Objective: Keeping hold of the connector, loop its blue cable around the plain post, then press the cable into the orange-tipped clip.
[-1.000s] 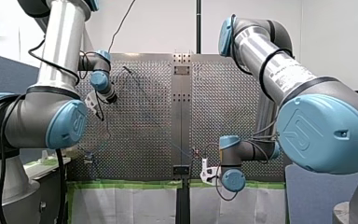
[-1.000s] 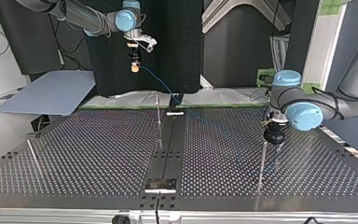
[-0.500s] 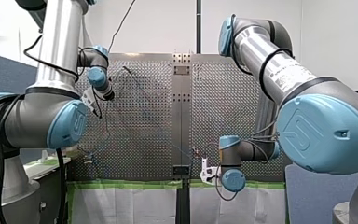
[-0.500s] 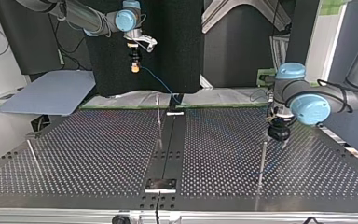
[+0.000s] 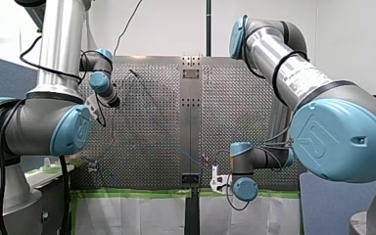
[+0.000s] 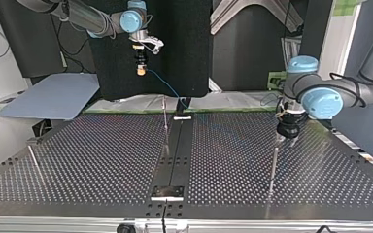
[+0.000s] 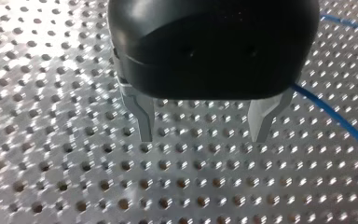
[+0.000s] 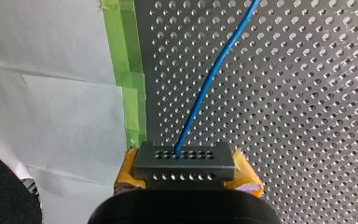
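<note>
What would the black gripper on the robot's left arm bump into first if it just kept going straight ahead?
Most likely the bare perforated table. In the left wrist view only its holes lie ahead of my open left gripper. The blue cable passes beside the gripper, outside that line.

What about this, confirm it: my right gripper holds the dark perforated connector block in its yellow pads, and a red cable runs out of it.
No. In the right wrist view my right gripper holds the dark perforated connector block in its yellow pads, but the cable running out of it is blue, not red.
</note>
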